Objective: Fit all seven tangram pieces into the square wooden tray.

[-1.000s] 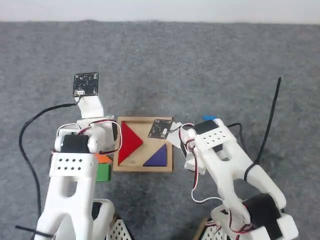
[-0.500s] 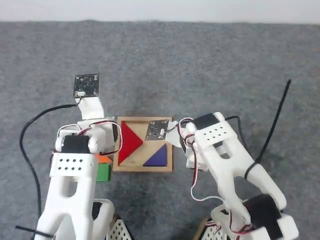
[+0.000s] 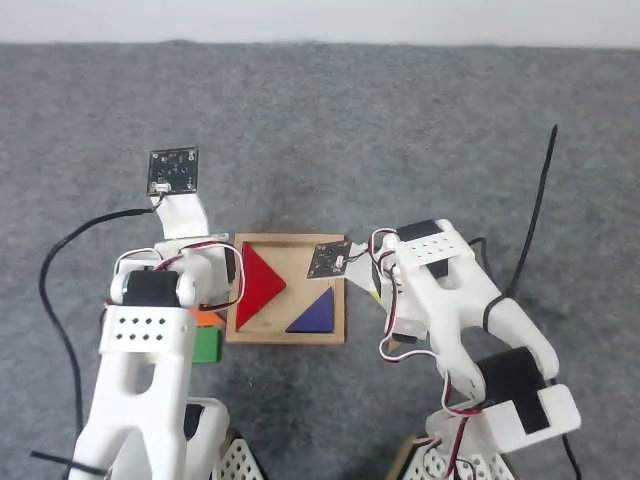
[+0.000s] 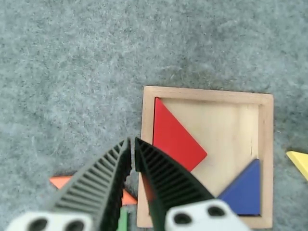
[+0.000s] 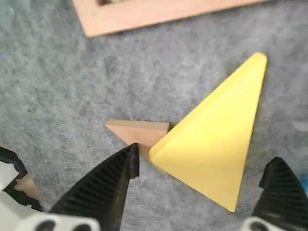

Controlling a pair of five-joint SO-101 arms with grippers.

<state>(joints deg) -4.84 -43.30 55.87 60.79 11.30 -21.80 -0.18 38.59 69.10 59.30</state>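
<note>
The square wooden tray holds a red triangle and a blue triangle; the left wrist view also has the tray, the red triangle and the blue one. My left gripper is shut and empty, hovering over the tray's outer edge beside the red triangle. My right gripper is open over a large yellow triangle on the carpet just outside the tray. A small tan triangle touches the yellow one's corner.
An orange piece and a green piece lie on the carpet left of the tray, partly under the left arm; the orange piece lies by the left fingers. A yellow corner lies right of the tray. Grey carpet stretches behind.
The right arm has shifted its wrist slightly to the right and now covers the light blue piece seen behind it earlier. The left arm has stayed put.
</note>
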